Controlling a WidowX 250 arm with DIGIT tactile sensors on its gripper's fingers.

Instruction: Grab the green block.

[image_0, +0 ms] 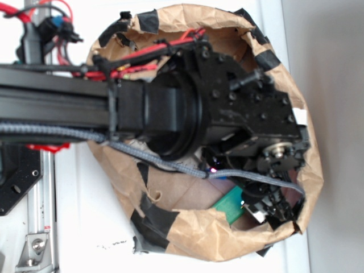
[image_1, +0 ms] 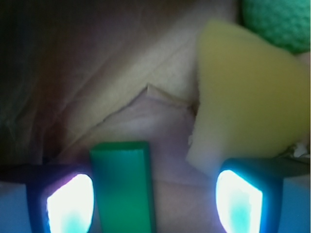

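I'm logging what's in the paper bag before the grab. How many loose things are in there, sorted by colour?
Green: 2, the flat green block and the dimpled green ball
Yellow: 1, the yellow wedge
Total: 3, all seen in the wrist view. The block lies between the open jaws.

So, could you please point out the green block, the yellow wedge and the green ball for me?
green block (image_1: 124, 187): wrist view, middle of its upper face, between the fingers.
yellow wedge (image_1: 248, 104): wrist view, centre of its broad face.
green ball (image_1: 282, 19): wrist view, dimpled surface, top right corner.
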